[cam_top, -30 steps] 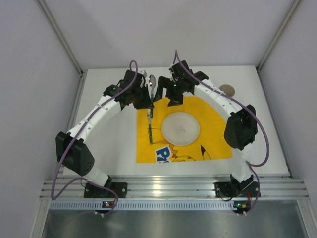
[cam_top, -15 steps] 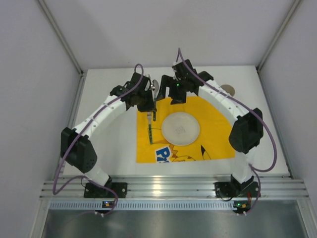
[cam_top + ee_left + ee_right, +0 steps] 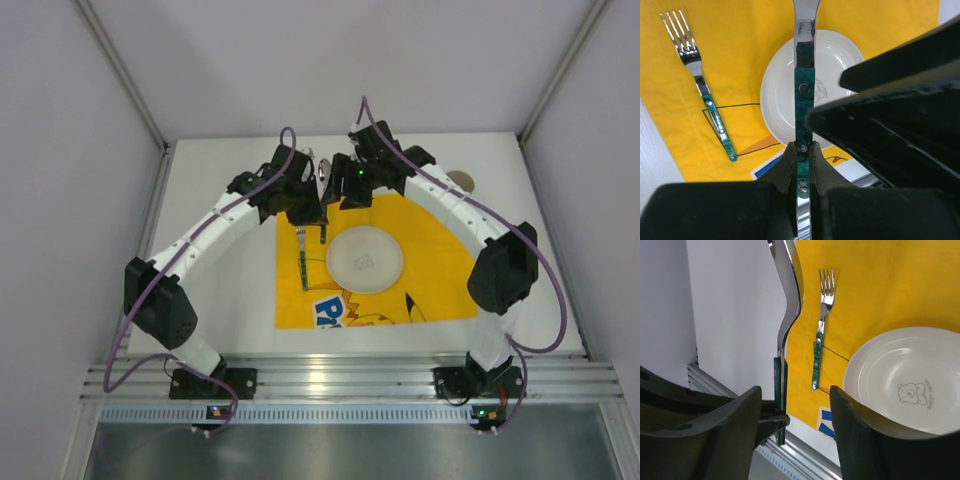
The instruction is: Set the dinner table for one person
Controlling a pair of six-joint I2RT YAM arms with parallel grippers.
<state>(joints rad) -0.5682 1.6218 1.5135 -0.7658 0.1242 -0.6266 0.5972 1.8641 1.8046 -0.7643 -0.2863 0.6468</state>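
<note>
White and matte, the dinner table (image 3: 245,300) fills the floor of a walled booth. A ribbed aluminium rail (image 3: 350,385) runs along its near edge, and both arm bases are bolted there. A yellow cloth mat (image 3: 430,260) with a cartoon print lies in the middle of the tabletop.

A round white plate (image 3: 365,260) sits on the mat, with a small bear drawing at its centre. Just to the left of the plate, also on the mat, lies a fork (image 3: 303,262) with a green handle. Its tines point away from the arm bases.

Both arms reach in over the far left corner of the mat, and their tips meet there. The left gripper (image 3: 801,152) is clamped tight on the green handle of a spoon (image 3: 804,85), and the steel end sticks out beyond its fingers. The right gripper (image 3: 795,390) has its jaws partly open. The spoon appears between them, close to one finger, with a clear gap on the other side. The right gripper is not pinching the spoon.

A small brown disc (image 3: 462,181) lies on the bare tabletop past the far right corner of the mat, partly hidden by the right arm.
</note>
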